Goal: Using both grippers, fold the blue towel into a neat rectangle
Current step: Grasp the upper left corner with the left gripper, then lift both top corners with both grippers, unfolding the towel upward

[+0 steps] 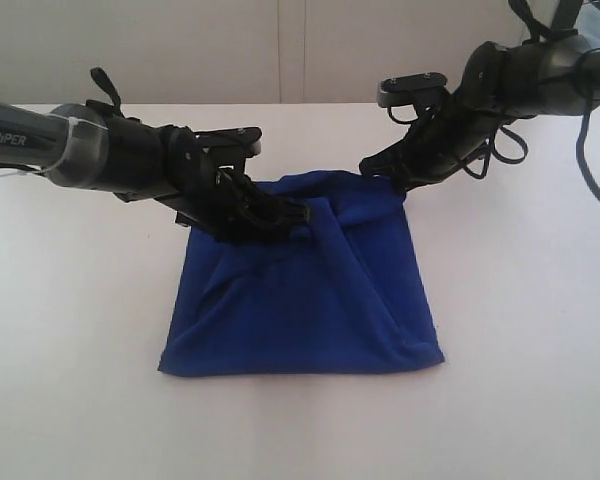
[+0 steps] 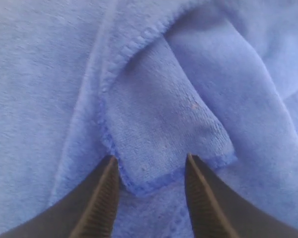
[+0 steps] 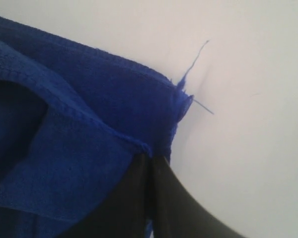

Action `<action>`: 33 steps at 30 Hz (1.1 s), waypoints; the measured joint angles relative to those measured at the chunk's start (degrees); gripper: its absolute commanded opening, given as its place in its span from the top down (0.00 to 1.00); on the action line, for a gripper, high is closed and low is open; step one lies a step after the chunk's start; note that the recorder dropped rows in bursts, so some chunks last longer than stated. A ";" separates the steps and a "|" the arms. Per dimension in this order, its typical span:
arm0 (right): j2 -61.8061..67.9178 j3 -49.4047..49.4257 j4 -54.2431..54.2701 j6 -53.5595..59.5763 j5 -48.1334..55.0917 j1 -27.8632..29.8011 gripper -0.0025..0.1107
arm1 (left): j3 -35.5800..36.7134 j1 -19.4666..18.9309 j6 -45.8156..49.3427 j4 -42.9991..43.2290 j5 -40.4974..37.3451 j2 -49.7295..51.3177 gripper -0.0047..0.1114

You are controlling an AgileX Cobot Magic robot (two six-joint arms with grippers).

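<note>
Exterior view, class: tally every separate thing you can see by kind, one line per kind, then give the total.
Blue towel: 1
Black grippers: 2, the left gripper and the right gripper
White table: 1
Total: 4
</note>
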State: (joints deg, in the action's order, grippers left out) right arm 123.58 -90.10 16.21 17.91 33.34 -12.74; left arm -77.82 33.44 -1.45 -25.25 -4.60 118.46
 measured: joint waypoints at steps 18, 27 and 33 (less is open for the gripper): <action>0.00 0.00 0.00 0.00 -0.13 0.00 0.98 | 0.00 0.58 0.00 -0.24 4.60 0.59 0.96; 0.00 0.00 0.00 0.00 -0.13 0.00 0.98 | -0.79 -0.79 4.03 4.17 -1.47 -3.78 0.96; -2.27 0.00 -0.27 0.00 -0.02 0.00 0.98 | -1.06 -4.53 10.14 9.93 -9.94 -10.42 0.96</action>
State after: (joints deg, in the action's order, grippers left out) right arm 121.32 -90.10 15.94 17.91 33.31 -12.74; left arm -78.88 28.91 8.70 -15.31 -14.54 108.03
